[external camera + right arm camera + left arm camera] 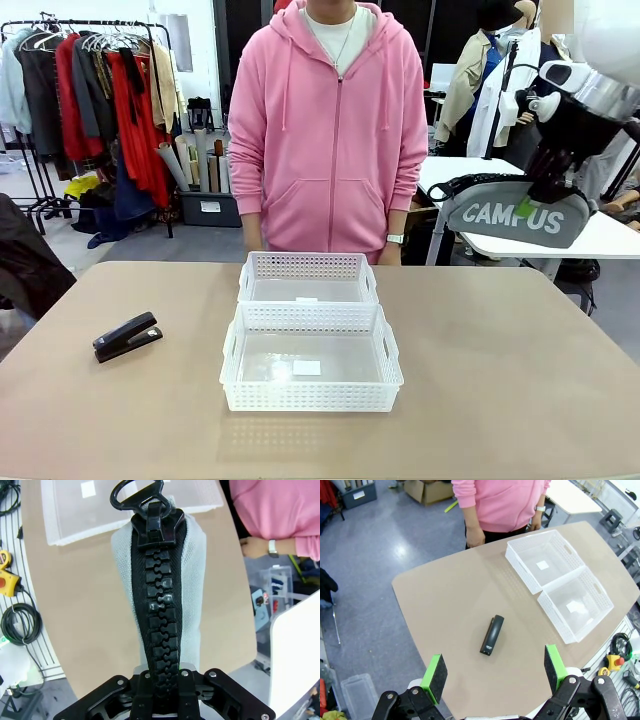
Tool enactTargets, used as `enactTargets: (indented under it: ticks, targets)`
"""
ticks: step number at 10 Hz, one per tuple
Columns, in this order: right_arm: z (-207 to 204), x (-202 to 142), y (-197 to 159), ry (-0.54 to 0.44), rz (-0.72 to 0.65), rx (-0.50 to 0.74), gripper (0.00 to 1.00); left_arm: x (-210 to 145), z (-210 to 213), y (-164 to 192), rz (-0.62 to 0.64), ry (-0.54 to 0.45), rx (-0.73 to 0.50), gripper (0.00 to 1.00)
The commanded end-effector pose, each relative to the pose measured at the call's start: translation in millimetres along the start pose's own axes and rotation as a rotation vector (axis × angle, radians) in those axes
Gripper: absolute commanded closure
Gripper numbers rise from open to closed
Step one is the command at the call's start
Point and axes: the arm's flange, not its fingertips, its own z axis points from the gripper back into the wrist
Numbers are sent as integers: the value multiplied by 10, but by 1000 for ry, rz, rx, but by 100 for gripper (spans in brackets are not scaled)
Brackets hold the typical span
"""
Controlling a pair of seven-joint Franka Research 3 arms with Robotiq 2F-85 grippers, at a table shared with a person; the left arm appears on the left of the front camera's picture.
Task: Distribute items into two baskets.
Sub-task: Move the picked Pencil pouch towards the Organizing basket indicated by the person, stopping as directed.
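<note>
Pinching the pouch [515, 213] in the right end effector [548, 192], high over the right part of the bench [500, 380]. Holds it with the long axis roughly level, the "CAMPUS" side toward the front camera and the zip's pull ring sticking out at the left end (in the right wrist view, zip running straight away from the pads). Hangs up and to the right of both baskets. Calls, by the look of it, for a carry leftward and down, probably with the long axis kept along a basket's length.

Mid-bench, the near basket [310, 395] and far basket [305, 262], long sides touching, with nothing inside but a small white label each.

On the bench's left side, well apart from the baskets, the stapler [128, 337]. Lies flat below the left end effector [494, 669], itself spread wide and holding nothing. Clearly the left arm's to fetch.

Smooth tan top, bare around the baskets. At the far edge, a person [330, 130] in a pink hoodie, hands at the sides.
</note>
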Motion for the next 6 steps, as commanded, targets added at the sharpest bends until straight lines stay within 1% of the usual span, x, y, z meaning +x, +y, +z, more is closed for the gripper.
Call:
enactTargets:
  ticks: [1,6]
  targets:
    - [14,-3,-8,-1,-7,-4,100,-8,-6,8,-13,-16,-18,0]
    - [14,-3,-8,-1,-7,-4,100,-8,-6,8,-13,-16,-18,0]
